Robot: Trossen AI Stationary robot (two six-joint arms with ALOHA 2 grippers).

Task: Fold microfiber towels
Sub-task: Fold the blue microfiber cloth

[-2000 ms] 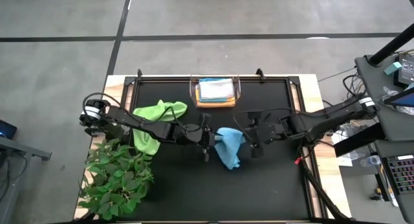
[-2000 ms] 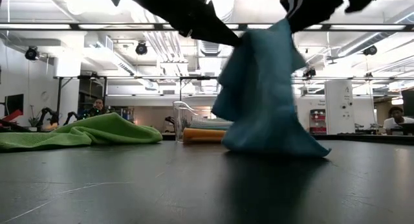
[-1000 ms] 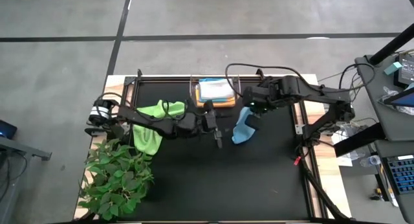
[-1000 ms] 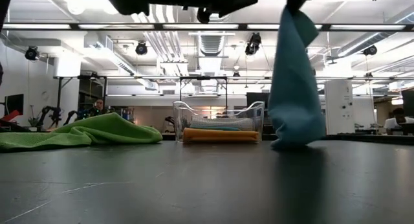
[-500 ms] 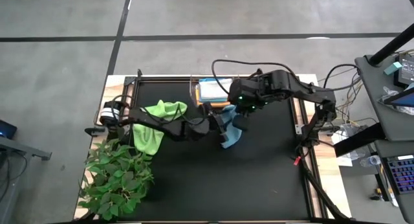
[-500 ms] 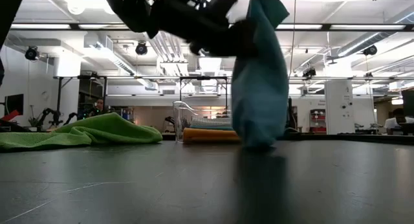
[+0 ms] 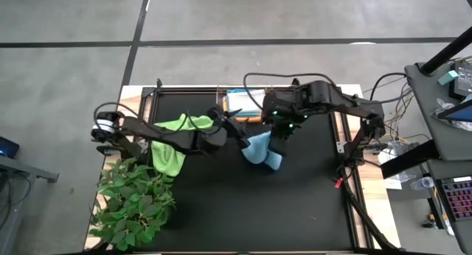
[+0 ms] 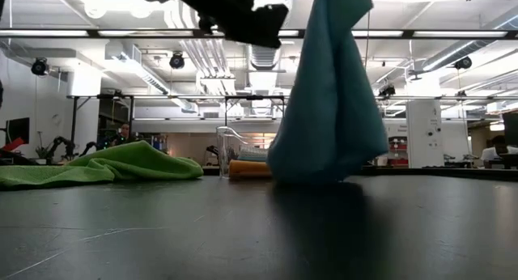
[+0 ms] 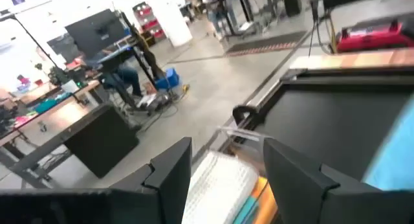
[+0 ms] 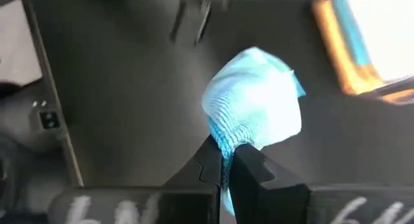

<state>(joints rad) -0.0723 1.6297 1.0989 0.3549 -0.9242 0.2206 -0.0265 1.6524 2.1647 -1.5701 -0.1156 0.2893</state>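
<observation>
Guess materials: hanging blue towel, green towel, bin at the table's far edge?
Light blue towel: soft knit microfiber by its looped, matte weave; drapes limp from the shut right pincer.
Lime green towel: similar matte fuzzy cloth, lying crumpled.
Bin: see-through and glossy, probably clear plastic.

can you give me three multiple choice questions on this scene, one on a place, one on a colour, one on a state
1. Where does the green towel lie?
A. in the clear bin
B. on the table beside the plant
C. in the right claw

2. What colour is the hanging towel?
A. light blue
B. red
C. black

3. How does the left claw stand?
A. shut on the towel
B. open and empty
C. shut on the bin

Answers:
1 B: the green towel lies flat on the table next to the plant.
2 A: the right claw pinches a light blue towel.
3 B: the left claw has parted fingers with nothing between.
</observation>
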